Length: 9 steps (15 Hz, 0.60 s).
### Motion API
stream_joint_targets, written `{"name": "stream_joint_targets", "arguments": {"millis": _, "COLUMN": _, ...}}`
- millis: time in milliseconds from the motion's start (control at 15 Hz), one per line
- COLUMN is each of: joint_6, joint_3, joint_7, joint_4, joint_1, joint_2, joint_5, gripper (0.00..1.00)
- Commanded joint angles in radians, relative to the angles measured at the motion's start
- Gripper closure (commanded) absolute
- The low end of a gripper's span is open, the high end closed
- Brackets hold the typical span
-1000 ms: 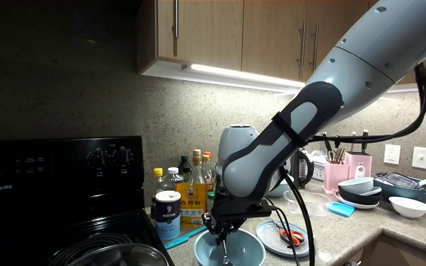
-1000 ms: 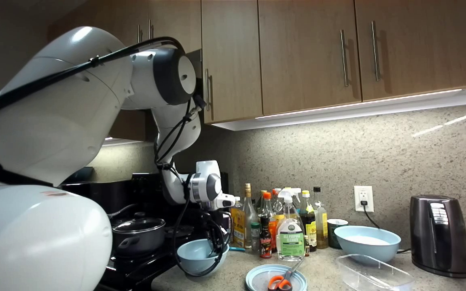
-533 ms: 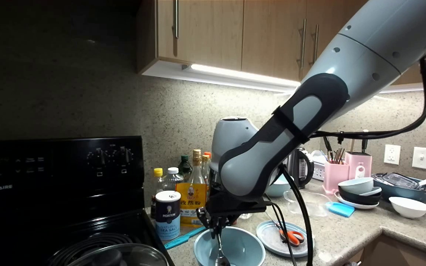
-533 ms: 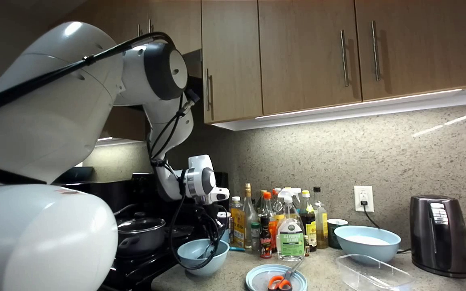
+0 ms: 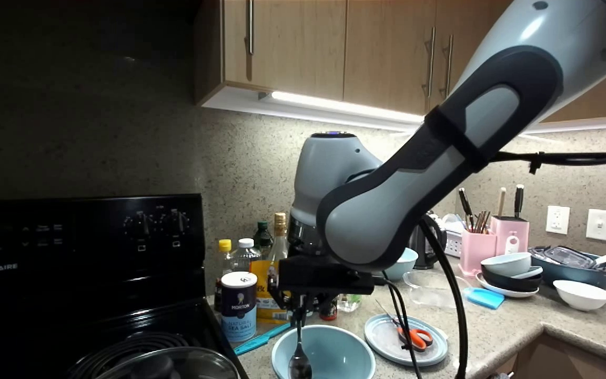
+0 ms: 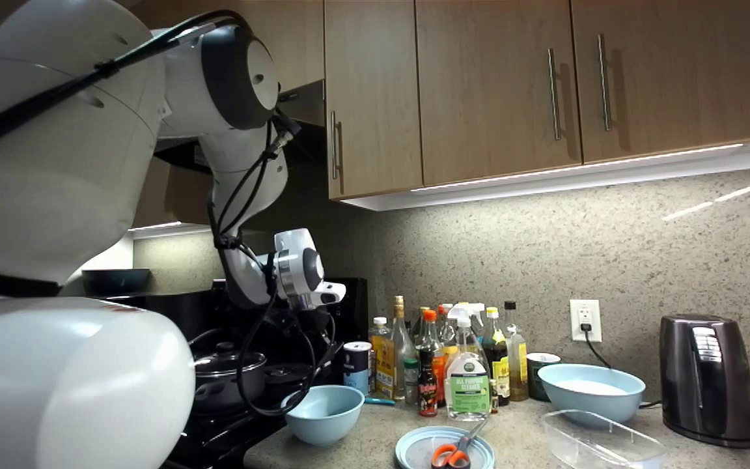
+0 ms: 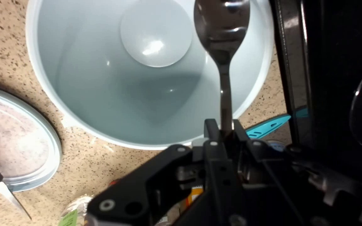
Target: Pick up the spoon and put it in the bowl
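Spoon point(image 7: 222, 51) of polished, silver-coloured metal, held head down over the smaller light-blue round bowl point(image 7: 121, 94), at that bowl's side toward the glossy black stove point(image 5: 98, 263); how far the head clears the rim cannot be told. Black two-fingered pincer point(image 7: 225, 127), above the smaller bowl's edge: closed upon the slim handle, fingertips parted only by its thickness. Just beside the smaller bowl, on the speckled stone table point(image 6: 365, 449): a pale-blue round plate point(image 5: 384, 339) carrying orange-handled scissors point(image 6: 463, 444). Farther from the smaller bowl: a clear plastic tub point(image 6: 599, 446), and, close by it, a wide light-blue round bowl point(image 6: 596, 404), judged to be the goal, though the task sentence alone does not settle it.

Sound transfer calls for raising the head clear of the smaller bowl's rim before sideways travel, since a knock could twist the handle between the fingers. Over the wide bowl, the head is best lowered close to the bottom and the fingers then parted slowly, lest the handle tip the spoon out.
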Motion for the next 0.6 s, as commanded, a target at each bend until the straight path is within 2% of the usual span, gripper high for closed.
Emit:
{"name": "stream_joint_targets", "arguments": {"millis": 0, "joint_6": -0.003, "joint_3": 0.039, "joint_7": 0.015, "joint_4": -0.007, "joint_1": -0.038, "joint_2": -0.011, "joint_5": -0.017, "gripper": 0.88}}
{"name": "stream_joint_targets", "arguments": {"millis": 133, "joint_6": -0.002, "joint_3": 0.04, "joint_7": 0.015, "joint_4": -0.015, "joint_1": -0.04, "joint_2": -0.017, "joint_5": -0.018, "gripper": 0.88}}
{"name": "stream_joint_targets", "arguments": {"millis": 200, "joint_6": -0.001, "joint_3": 0.039, "joint_7": 0.015, "joint_4": -0.016, "joint_1": -0.04, "joint_2": -0.017, "joint_5": -0.018, "gripper": 0.95}}
{"name": "stream_joint_targets", "arguments": {"millis": 400, "joint_6": -0.041, "joint_3": -0.022, "joint_7": 0.168, "joint_4": -0.044, "joint_1": 0.001, "joint_2": -0.074, "joint_5": -0.18, "gripper": 0.95}}
{"name": "stream_joint_targets", "arguments": {"millis": 533, "joint_6": -0.104, "joint_3": -0.042, "joint_7": 0.332, "joint_4": -0.072, "joint_1": 0.009, "joint_2": -0.126, "joint_5": -0.315, "gripper": 0.96}}
